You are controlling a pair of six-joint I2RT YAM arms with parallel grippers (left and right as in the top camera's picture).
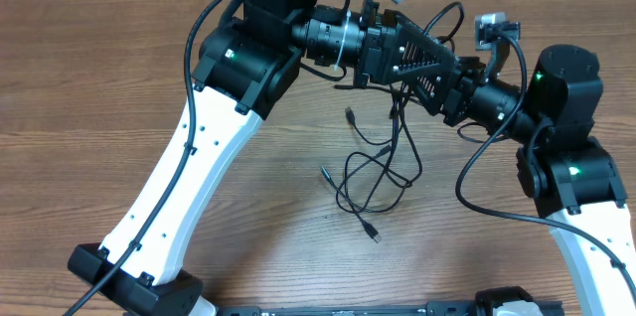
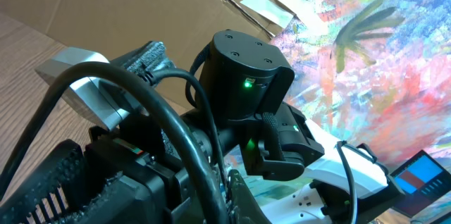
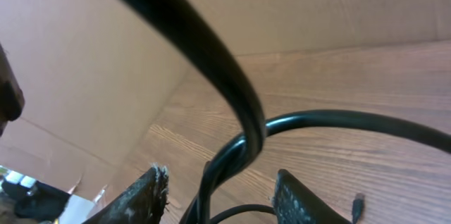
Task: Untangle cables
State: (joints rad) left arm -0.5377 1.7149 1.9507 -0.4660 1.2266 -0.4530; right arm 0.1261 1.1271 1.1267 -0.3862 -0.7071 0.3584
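Here, over the brown wood-grain table [image 1: 109, 78], the two black-and-white arms meet nose to nose near the middle of the far edge. The left gripper [image 1: 383, 63] reaches in from the left side and the right gripper [image 3: 222, 194] from the right, their black housings overlapping in the overhead view. The thin black cables with small metal-tipped plugs [image 1: 373, 172] run out from under that meeting point and spread into a few loose, crossing loops on the table, between the centre and the front edge. Three tips lie clear of the loops: a plug end [image 1: 350, 114] just below the grippers, a second plug end [image 1: 325, 172] at the left of the loops, and a third plug end [image 1: 374, 236] nearest the front edge. The left jaws are closed together, though no view shows whether a cable is pinched between them. The right jaws stand apart: in the right wrist view the two dark fingers [image 3: 151, 196] frame a gap much wider than the black line running up through it, which is too close to the lens to tell cable from arm wiring. Beyond them are bare table and a plain brown cardboard wall [image 3: 84, 83]. The left wrist view shows the right arm's black joint with a green light [image 2: 245, 83] before a brightly painted sheet [image 2: 394, 76].
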